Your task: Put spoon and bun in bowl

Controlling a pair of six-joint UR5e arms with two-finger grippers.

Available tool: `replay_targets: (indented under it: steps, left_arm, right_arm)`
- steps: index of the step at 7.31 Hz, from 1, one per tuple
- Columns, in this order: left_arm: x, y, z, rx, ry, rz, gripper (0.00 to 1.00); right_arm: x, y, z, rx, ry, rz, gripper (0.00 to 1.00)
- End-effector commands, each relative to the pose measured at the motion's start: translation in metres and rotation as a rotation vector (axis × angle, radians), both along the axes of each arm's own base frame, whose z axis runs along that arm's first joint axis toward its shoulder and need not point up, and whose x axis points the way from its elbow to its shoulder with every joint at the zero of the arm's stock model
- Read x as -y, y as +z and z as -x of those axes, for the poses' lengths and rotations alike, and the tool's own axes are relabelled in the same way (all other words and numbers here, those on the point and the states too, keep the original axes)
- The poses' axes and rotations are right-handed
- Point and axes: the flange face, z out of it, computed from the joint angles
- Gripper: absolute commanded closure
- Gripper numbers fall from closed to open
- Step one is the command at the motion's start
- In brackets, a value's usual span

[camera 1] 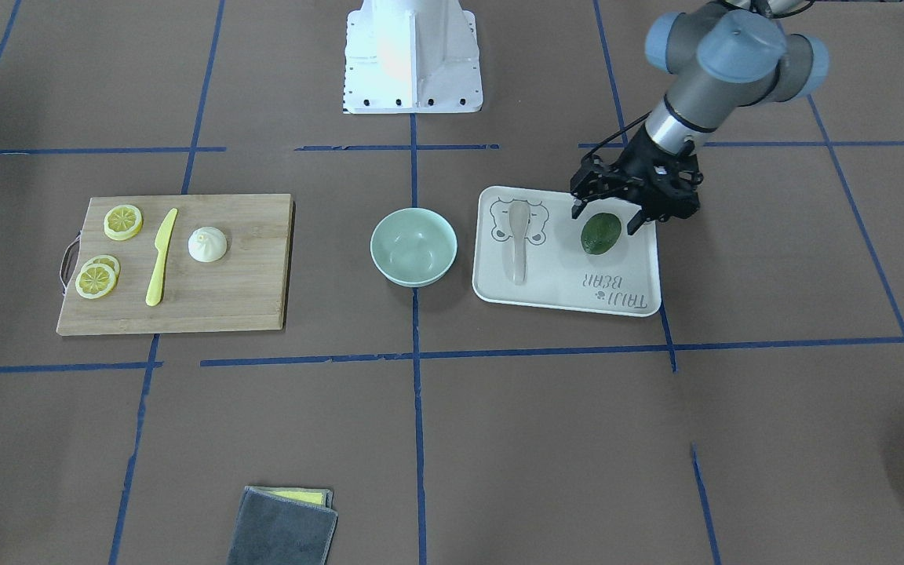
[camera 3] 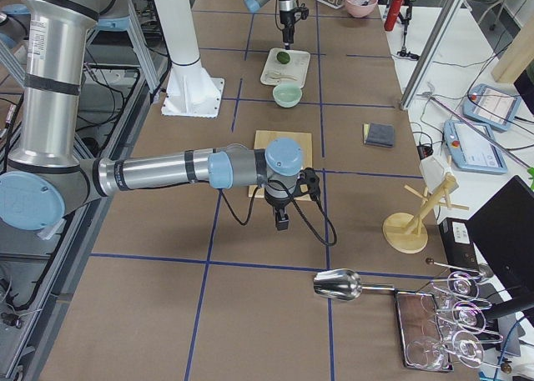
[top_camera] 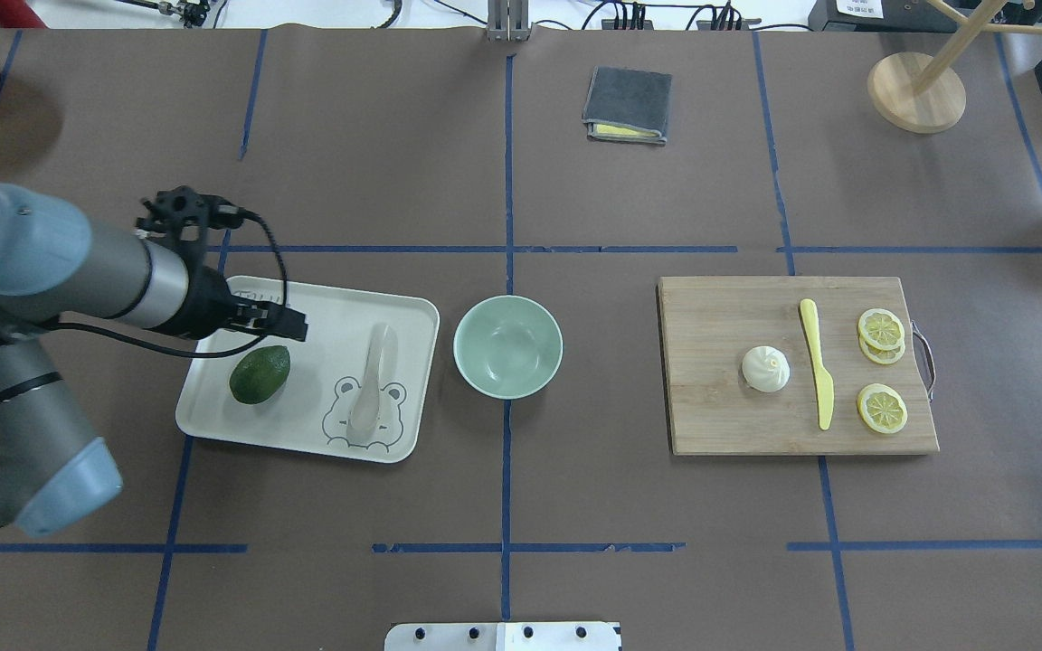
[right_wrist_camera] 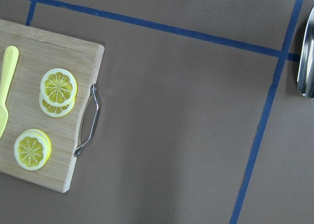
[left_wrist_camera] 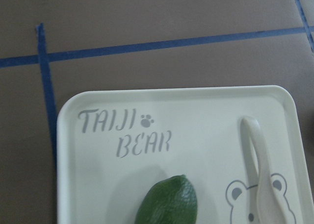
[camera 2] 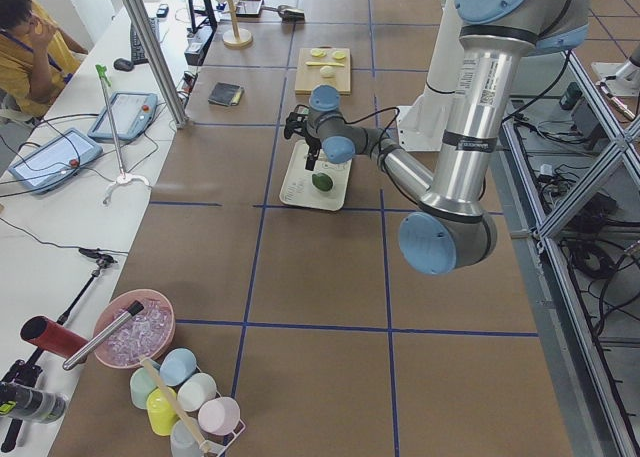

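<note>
The pale beige spoon lies on the cream bear tray, scoop toward the robot; it also shows in the overhead view and the left wrist view. The white pleated bun sits on the wooden board. The mint-green bowl stands empty between tray and board. My left gripper is open and empty, above the tray over the avocado. My right gripper shows only in the exterior right view, past the board's outer end; it is empty, but I cannot tell whether it is open.
The wooden cutting board also holds a yellow plastic knife and lemon slices. A folded grey cloth lies at the far side. A metal scoop lies off the board's outer end.
</note>
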Motion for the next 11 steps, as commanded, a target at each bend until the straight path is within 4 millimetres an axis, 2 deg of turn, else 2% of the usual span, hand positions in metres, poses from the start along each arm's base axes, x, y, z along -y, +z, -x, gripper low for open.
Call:
replay_targets:
  steps: [1,3,4,5,7,8,9,10,11]
  left_arm:
    - [-0.007,-0.037,-0.075,0.108,0.002,-0.010,0.00]
    - [0.004,-0.024,-0.104,0.145,0.016,0.006,0.10]
    - [-0.001,-0.028,-0.113,0.139,0.029,0.004,0.18]
    - [-0.005,-0.022,-0.121,0.150,0.046,0.004,0.25]
    - [0.000,-0.015,-0.133,0.156,0.050,0.004,0.28]
    - [0.000,-0.018,-0.134,0.137,0.049,-0.005,0.36]
    - [0.001,-0.017,-0.134,0.137,0.049,-0.005,0.52]
    - [0.001,-0.016,-0.135,0.139,0.051,-0.004,0.85]
    - [0.000,-0.017,-0.134,0.139,0.049,0.000,1.00]
  right_arm:
    - [0.000,0.003,0.000,-0.001,0.000,0.005,0.00]
    - [-0.001,0.005,0.001,-0.002,-0.001,0.013,0.00]
    - [-0.001,0.006,0.002,-0.003,-0.004,0.016,0.00]
    - [-0.001,0.008,0.002,-0.003,-0.004,0.019,0.00]
    - [-0.001,0.009,0.002,-0.002,-0.003,0.023,0.00]
    - [-0.001,0.009,0.002,-0.002,-0.002,0.024,0.00]
    - [-0.001,0.009,0.002,-0.002,-0.002,0.024,0.00]
    - [-0.001,0.009,0.002,-0.002,-0.002,0.024,0.00]
    - [-0.001,0.009,0.002,-0.002,-0.002,0.024,0.00]
